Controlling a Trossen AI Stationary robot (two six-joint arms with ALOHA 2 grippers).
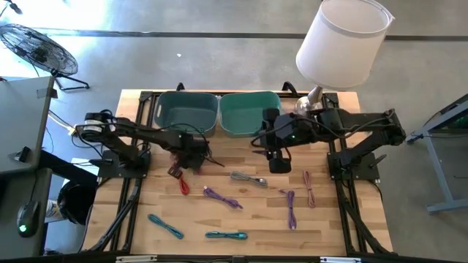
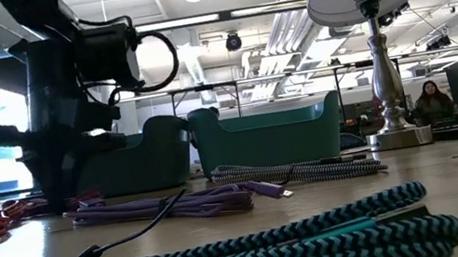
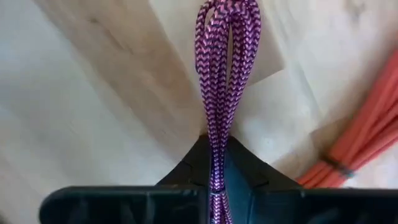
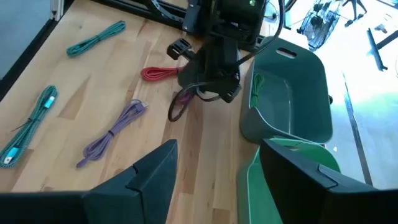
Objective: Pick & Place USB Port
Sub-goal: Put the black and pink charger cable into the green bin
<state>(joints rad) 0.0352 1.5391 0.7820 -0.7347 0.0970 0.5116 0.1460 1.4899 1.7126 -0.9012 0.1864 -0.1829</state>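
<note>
My left gripper (image 1: 191, 155) stands in front of the left teal bin (image 1: 186, 113) and is shut on a magenta braided cable bundle (image 3: 224, 68). The right wrist view shows that bundle (image 4: 179, 106) looping below the left gripper (image 4: 211, 68). My right gripper (image 1: 279, 162) hovers in front of the right green bin (image 1: 248, 115), and its fingers (image 4: 155, 174) are open on nothing. A green cable (image 4: 257, 87) lies inside the left bin (image 4: 292, 93). My left gripper (image 3: 214, 186) pinches the magenta bundle between its two fingers, several strands together, with the fingers (image 3: 249, 177) lying across them. The looped end (image 3: 227, 12) reaches out beyond the fingertips, above the table. Whether that end touches the wood, I cannot tell.
Loose bundles lie on the table: red (image 1: 183, 184), purple (image 1: 221, 197), grey (image 1: 248, 178), purple (image 1: 291, 208), pink (image 1: 308, 188) and two teal (image 1: 165, 226), (image 1: 227, 234). My left gripper is by the red one. A lamp (image 1: 342, 40) stands at the far right.
</note>
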